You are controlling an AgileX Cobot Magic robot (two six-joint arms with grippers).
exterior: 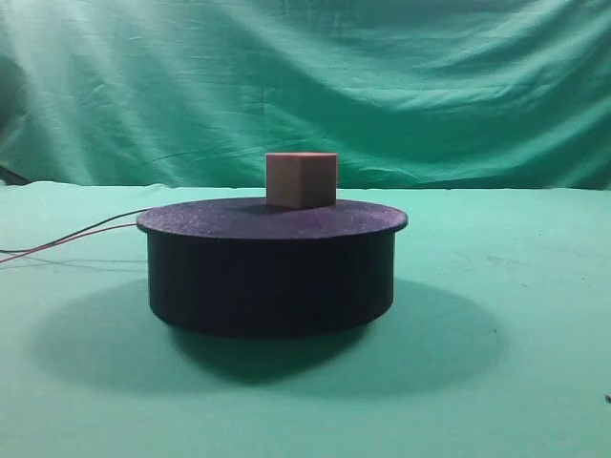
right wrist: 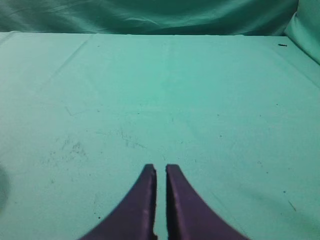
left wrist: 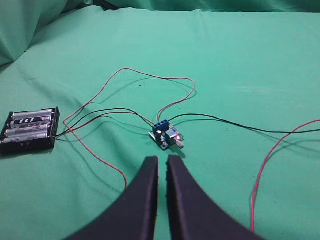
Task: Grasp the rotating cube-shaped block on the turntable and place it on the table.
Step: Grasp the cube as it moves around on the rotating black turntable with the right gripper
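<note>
A tan cube-shaped block stands on the black turntable, a little right of its centre and toward the back. The turntable sits on the green table. Neither gripper shows in the exterior high view. In the left wrist view my left gripper is shut and empty, with a thin slit between the black fingers, above the cloth near a small circuit board. In the right wrist view my right gripper is shut and empty over bare green cloth.
Red and black wires run left from the turntable. In the left wrist view they link the circuit board to a black battery holder; a red wire loops at right. A green draped backdrop stands behind.
</note>
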